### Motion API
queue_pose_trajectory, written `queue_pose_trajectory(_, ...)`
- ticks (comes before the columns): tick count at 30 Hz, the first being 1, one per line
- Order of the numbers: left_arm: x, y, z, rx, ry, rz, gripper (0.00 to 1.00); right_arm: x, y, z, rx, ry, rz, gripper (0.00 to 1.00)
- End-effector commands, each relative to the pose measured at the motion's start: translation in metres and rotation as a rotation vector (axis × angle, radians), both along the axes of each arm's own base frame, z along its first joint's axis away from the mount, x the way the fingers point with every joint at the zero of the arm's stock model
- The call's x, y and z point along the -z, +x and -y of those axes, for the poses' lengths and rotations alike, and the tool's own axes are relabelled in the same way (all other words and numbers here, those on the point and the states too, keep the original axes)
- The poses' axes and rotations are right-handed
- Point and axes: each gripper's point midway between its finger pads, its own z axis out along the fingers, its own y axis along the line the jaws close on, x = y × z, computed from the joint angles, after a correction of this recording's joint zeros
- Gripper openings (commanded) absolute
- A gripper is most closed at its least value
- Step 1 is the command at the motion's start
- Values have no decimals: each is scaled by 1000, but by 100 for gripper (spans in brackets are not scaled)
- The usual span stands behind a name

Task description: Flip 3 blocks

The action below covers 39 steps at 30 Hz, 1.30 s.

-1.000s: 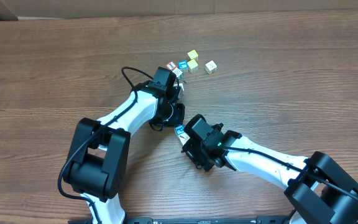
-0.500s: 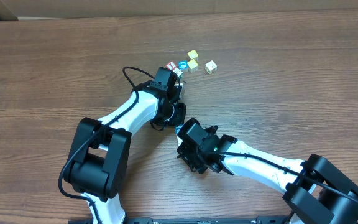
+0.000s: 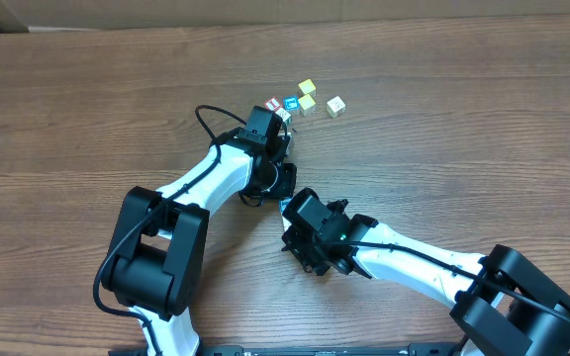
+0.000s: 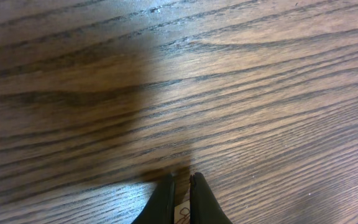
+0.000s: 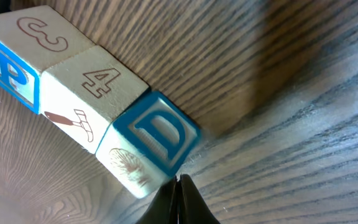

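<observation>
The left wrist view shows only bare worktop (image 4: 260,74), a bit of a pale printed object and the left end effector (image 4: 180,179), closed with its tips almost touching. Overhead, that end effector sits just below a loose group of cubes (image 3: 308,99), which neither wrist camera catches. Only the right wrist view shows the blocks (image 5: 73,109) clearly, in a touching row: a blue P block (image 5: 8,71), a 4 block (image 5: 95,81), a blue D block (image 5: 157,134). The right end effector (image 5: 178,183) is closed, its tips at the D block's lower corner
</observation>
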Motion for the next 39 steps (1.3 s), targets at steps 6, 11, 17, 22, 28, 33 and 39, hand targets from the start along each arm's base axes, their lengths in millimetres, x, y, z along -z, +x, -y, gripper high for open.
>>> queue_pose_trajectory(6, 1, 4, 8, 10, -19, 7, 4, 0, 3, -1, 12, -4, 16, 4)
queue_pose_trajectory(11, 1, 4, 8, 10, -20, 9, 4, 0, 3, -1, 12, -4, 16, 4)
queue_pose_trajectory(17, 2, 4, 7, 9, -15, 7, 4, -1, 3, -2, -22, -6, 35, 4)
queue_pose_trajectory(22, 2, 4, 7, 9, -15, 10, 4, -19, 11, -5, -120, 7, 120, 4)
queue_pose_trajectory(28, 2, 5, 7, 8, -13, 12, 4, -58, 24, 0, -274, -15, 248, 4)
queue_pose_trajectory(33, 2, 5, 7, 9, -13, 12, 4, -71, 36, 19, -416, -102, 292, 4)
queue_pose_trajectory(39, 2, 5, 7, 9, -13, 13, 4, -67, 53, 52, -369, -156, 251, 4)
